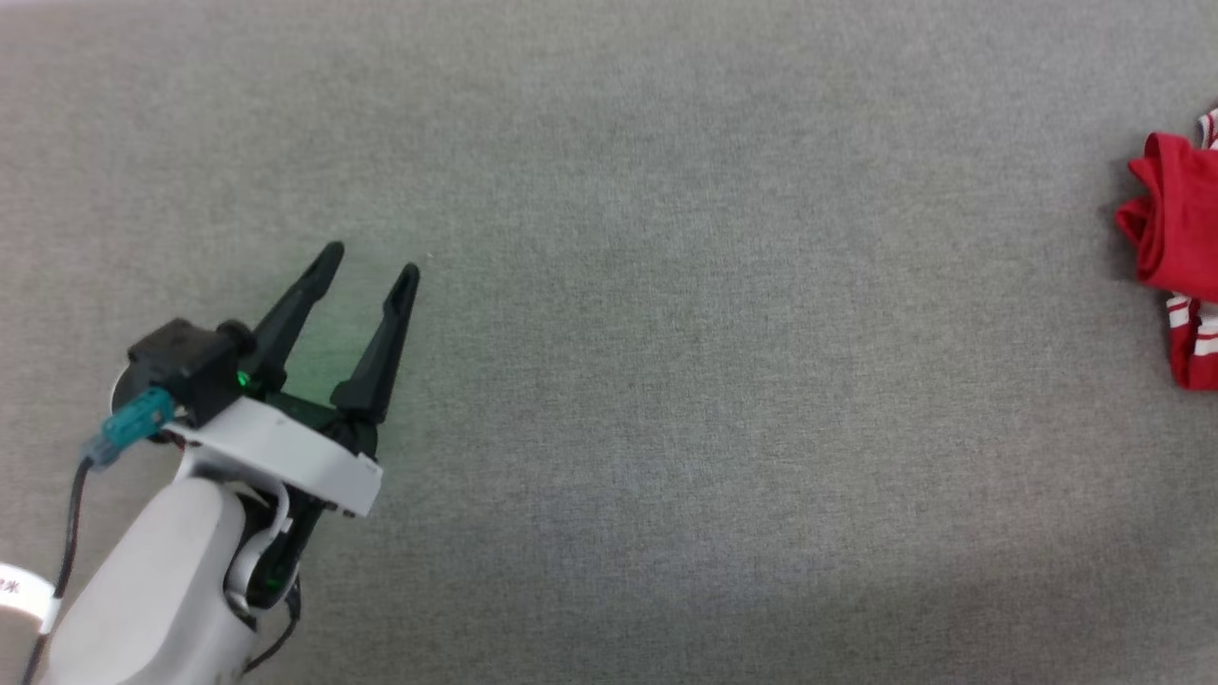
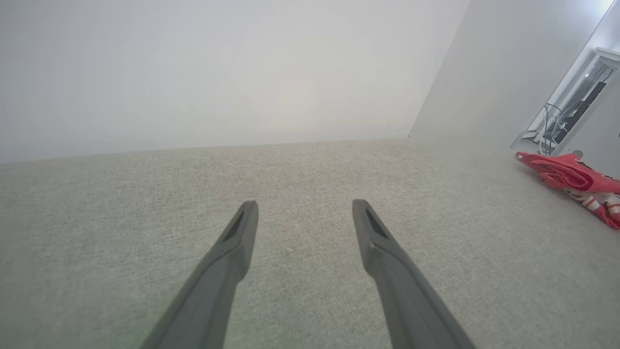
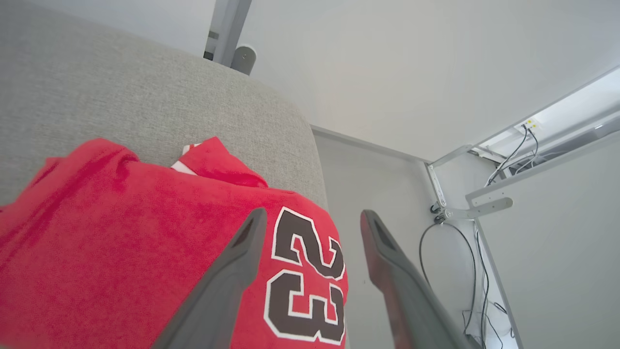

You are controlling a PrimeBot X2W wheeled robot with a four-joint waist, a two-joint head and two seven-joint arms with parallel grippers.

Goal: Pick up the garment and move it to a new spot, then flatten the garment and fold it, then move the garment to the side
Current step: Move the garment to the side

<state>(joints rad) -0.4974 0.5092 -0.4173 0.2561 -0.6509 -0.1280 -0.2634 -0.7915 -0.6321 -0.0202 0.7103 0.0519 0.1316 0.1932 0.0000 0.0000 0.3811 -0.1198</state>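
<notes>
Seemingly at the close of its folding job, the robot's right end effector hovers over the red jersey, its two dark fingers spread wide and holding nothing. The garment lies bunched in a compact bundle at the far right of the grey fabric-covered tabletop, close to the rounded corner and the edge, well apart from the left end effector. That one sits low over bare cloth at the near left, jaws likewise fully apart and empty.

The step in hand looks like the letting-go after the move to the side. To do it well, the right arm should rise straight up and away with its jaws wide, so neither fingertip snags a fold and drags the bundle over the nearby edge. The left arm is best kept where it is, clear of the cloth.

The number "23", black with a white outline, reads plainly on the jersey in the right wrist view, though turned about. A white tag on the left forearm bears a mark too small to read.
</notes>
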